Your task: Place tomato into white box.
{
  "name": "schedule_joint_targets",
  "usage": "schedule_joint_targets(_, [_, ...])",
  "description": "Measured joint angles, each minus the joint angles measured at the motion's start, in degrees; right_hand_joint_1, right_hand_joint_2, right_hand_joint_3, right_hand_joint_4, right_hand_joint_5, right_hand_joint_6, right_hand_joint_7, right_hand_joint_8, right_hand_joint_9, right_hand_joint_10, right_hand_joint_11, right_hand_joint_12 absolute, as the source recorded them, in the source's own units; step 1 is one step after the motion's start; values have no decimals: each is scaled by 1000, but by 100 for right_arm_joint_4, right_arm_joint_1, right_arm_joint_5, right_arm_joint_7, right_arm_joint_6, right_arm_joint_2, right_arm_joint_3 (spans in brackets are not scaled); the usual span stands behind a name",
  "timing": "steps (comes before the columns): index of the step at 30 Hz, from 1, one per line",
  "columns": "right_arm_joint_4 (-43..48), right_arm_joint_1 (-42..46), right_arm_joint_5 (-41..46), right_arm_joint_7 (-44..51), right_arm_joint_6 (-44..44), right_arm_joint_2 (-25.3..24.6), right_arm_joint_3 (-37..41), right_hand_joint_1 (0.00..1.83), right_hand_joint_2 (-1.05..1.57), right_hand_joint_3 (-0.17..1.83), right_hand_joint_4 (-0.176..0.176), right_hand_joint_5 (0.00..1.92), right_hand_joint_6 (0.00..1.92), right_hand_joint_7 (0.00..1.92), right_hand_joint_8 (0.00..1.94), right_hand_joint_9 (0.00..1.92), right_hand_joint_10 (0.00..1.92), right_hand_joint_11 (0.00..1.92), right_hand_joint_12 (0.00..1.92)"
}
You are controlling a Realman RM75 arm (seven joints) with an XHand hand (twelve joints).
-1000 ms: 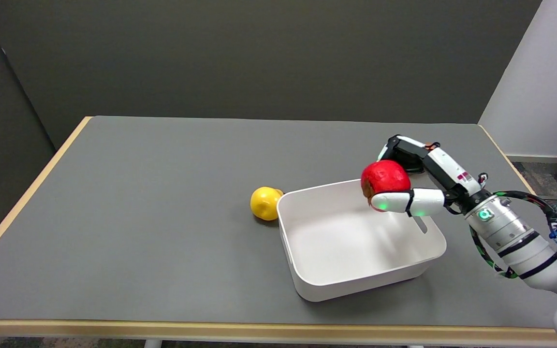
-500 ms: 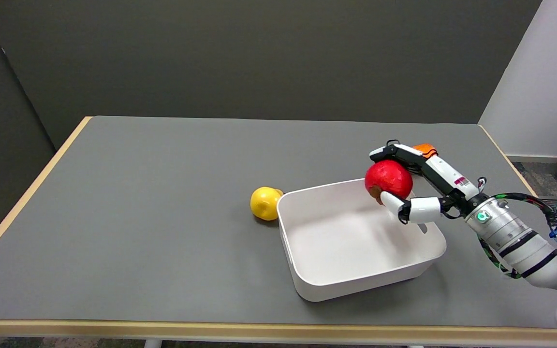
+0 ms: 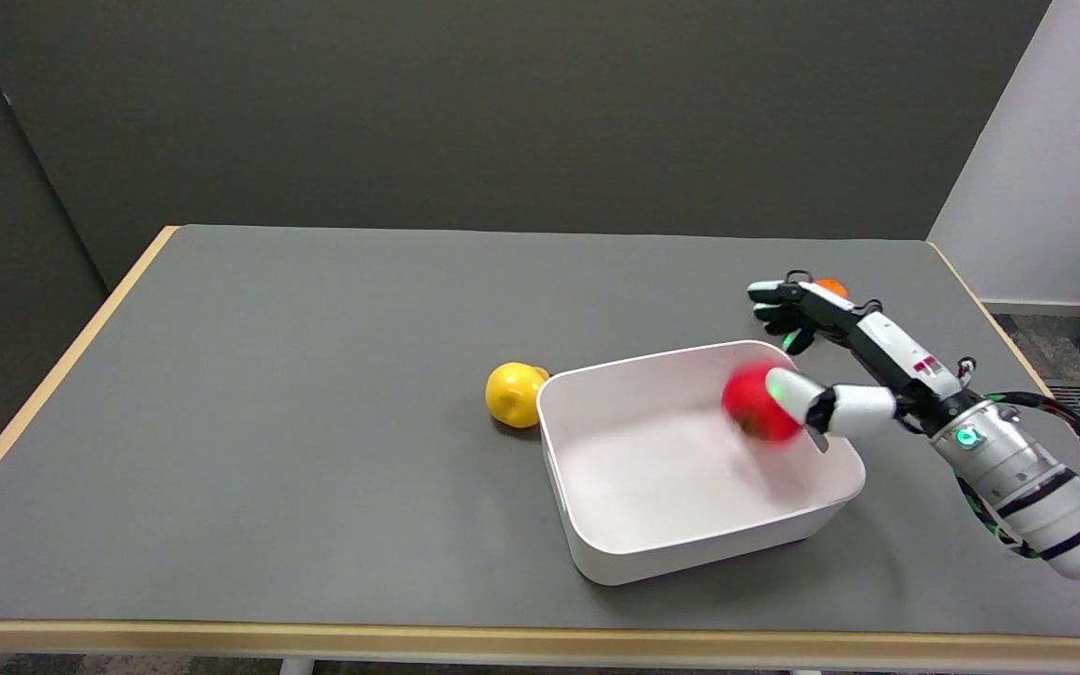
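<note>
A round yellow fruit (image 3: 515, 394) is set touching the left outer wall of the white rectangular plastic box (image 3: 652, 553); a small orange object (image 3: 829, 286) is partly hidden behind the right hand (image 3: 826, 361). The blurred round red tomato (image 3: 754, 405) is seen inside the box's right end, just beside the thumb; the fingers are spread, nothing gripped.

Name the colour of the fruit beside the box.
Yellow fruit, clearest in the head view.

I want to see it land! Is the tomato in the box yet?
In, or dropping in: the blurred round red tomato shows inside the white plastic box's walls. The hand has its fingers apart, not gripping it.
</note>
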State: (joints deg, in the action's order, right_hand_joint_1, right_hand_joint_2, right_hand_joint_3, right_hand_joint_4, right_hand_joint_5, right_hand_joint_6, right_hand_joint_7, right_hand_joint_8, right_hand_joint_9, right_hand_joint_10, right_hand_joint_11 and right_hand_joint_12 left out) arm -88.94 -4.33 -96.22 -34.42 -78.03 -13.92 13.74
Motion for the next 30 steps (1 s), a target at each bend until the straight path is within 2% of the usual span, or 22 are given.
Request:
schedule_joint_targets(2, [81, 2, -4, -179, -139, 0, -79, 227, 426, 915, 84, 71, 69, 75, 23, 25, 409, 117, 1009])
schedule_joint_targets(3, [134, 4, -13, -305, -213, -1, -123, 185, 445, 918, 77, 51, 56, 44, 33, 14, 384, 87, 1006])
schedule_joint_targets(5, [244, 5, -52, -555, -342, -3, -203, 116, 477, 896, 67, 15, 74, -1, 53, -1, 349, 23, 1057])
schedule_joint_targets(8, [401, 6, -127, -898, -497, -5, -296, 122, 457, 852, 60, -1, 88, -1, -1, -1, 292, -1, 1089])
schedule_joint_targets(9, [455, 7, -154, -1002, -559, -5, -321, 122, 457, 855, 60, -1, 84, -1, 1, -1, 284, -1, 1075])
schedule_joint_targets(11, [553, 8, -199, -1182, -670, -6, -369, 130, 479, 906, 54, 8, 37, -1, 34, -1, 197, -1, 931])
schedule_joint_targets(17, [808, 11, -172, -1569, -1001, -9, -479, 162, 468, 919, 62, 39, 45, -1, 44, -1, 129, -1, 773])
schedule_joint_targets(22, [984, 14, 196, -1789, -1368, -14, -550, 84, 514, 877, 70, 5, 203, 4, 128, -1, 180, -1, 766])
schedule_joint_targets(24, [1029, 15, 448, -1856, -1525, -16, -574, 99, 521, 956, 78, 36, 146, 33, 73, -1, 206, -1, 762])
schedule_joint_targets(28, [1075, 16, 1008, -1964, -1766, -20, -599, 44, 550, 970, 42, 18, 226, 2, 162, -1, 285, -1, 700])
schedule_joint_targets(30, [1084, 16, 1308, -2019, -1858, -21, -606, 82, 576, 999, 11, 32, 186, -1, 125, 0, 202, -1, 482])
